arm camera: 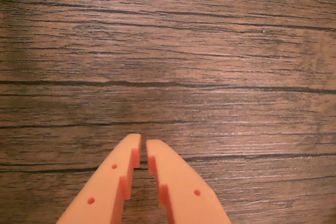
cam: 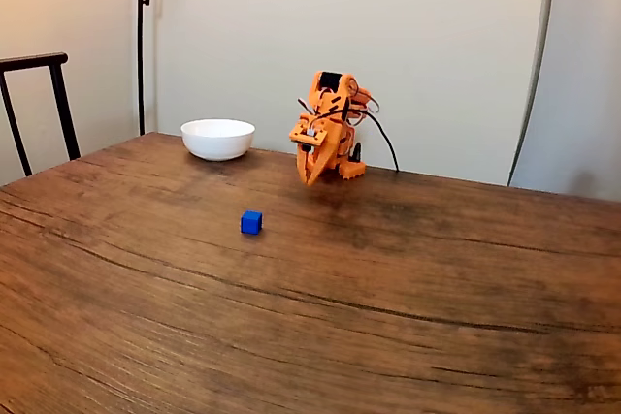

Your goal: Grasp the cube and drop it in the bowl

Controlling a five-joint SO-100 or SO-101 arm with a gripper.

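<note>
While the dark wood-grain bench [cam: 408, 307] filled most of the fixed view, a pale wall stood behind it, with a black chair [cam: 39, 104] at the left edge and a thin black lamp pole [cam: 141, 46] rising beside it. The orange arm [cam: 332, 123] sat folded at the far side of the bench, right of centre, with black cables looping off its back. The white bowl [cam: 217, 139] rested on the bench just left of the arm, apart from it. The end effector [cam: 309, 178] pointed downward and hung a little above the wood, clear of the bowl. In the wrist view the end effector [arm camera: 143, 142] entered from the bottom edge, its two orange fingers [arm camera: 113, 182] drawn nearly together with only a narrow slit between the tips, holding nothing; bare wood grain lay beneath them. The blue cube [cam: 251, 222] sat on the bench nearer the camera than the bowl and the arm, well apart from both, in front of the gap between them.
</note>
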